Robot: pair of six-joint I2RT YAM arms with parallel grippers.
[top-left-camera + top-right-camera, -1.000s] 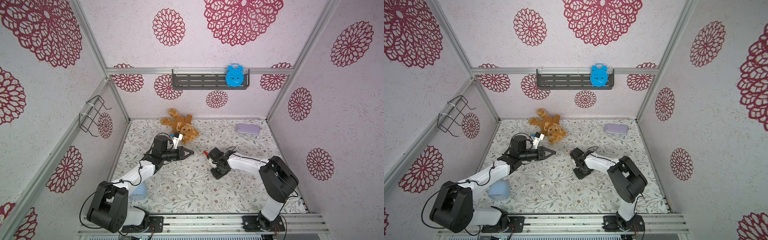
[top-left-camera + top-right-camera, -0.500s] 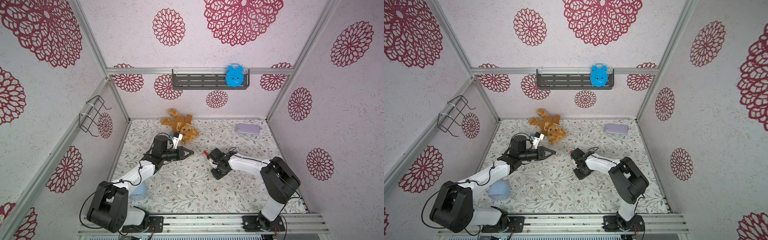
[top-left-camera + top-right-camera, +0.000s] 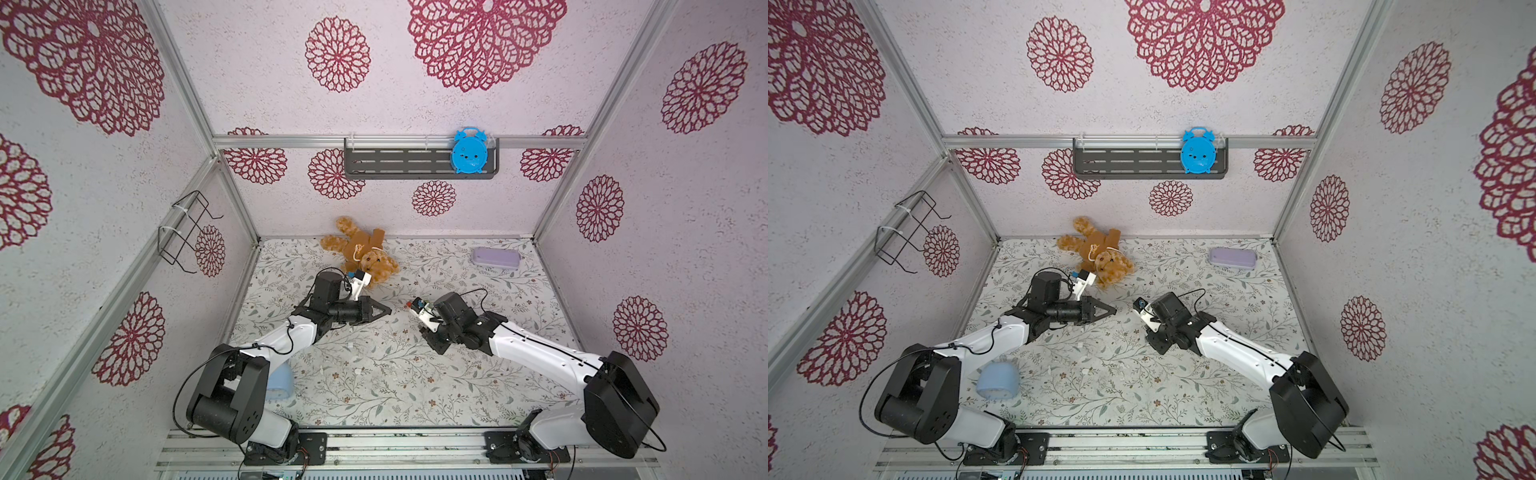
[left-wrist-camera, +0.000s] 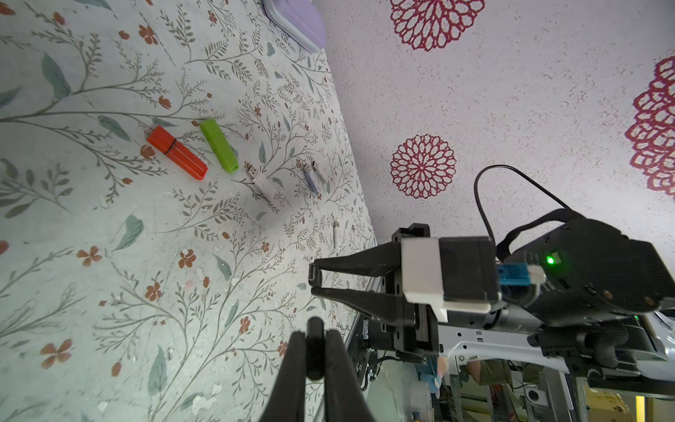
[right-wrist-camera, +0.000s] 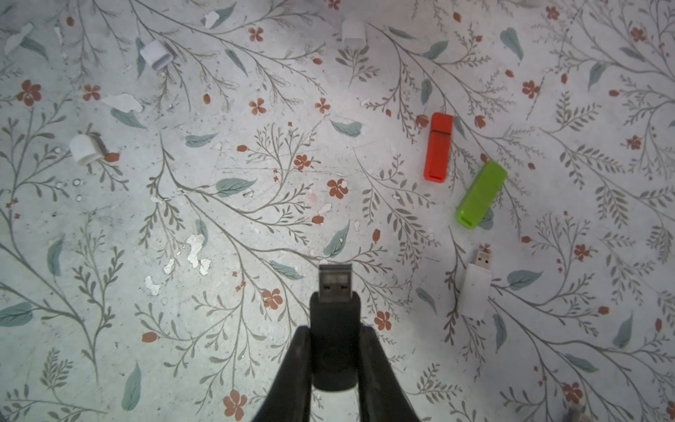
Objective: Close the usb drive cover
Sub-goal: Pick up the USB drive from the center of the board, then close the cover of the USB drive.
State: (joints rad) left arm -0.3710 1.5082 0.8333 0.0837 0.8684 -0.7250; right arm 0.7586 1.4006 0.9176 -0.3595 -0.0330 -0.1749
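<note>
1. Black-fingered, the left gripper is pressed together on a small, round-ended black cover. Only the left wrist view shows this. In a top view the same gripper reads as a closed point, and the cover is too small to tell.
2. To its right, the right gripper pinches the black USB drive by its body. The metal plug is bare and aimed across toward the left gripper.
3. The right wrist view shows that grip head-on, and the left wrist view shows it from the side. In both top views the wrist hides the fingertips.
4. Cover and drive are near each other but apart, both held off the table near its middle.
5. Loose white caps lie scattered, well apart from the drive, and only the right wrist view shows them clearly.
6. Both wrist views show a red drive, a green drive and a white drive with its plug bare. They lie in a row beside the held drive.
7. At the front left edge a pale blue round object sits beside the left arm's base.
8. A teddy bear lies by the back edge, and a purple case sits in the back right corner.
9. Bare table runs from both grippers to the front rail, and also between the right arm and the right wall.
</note>
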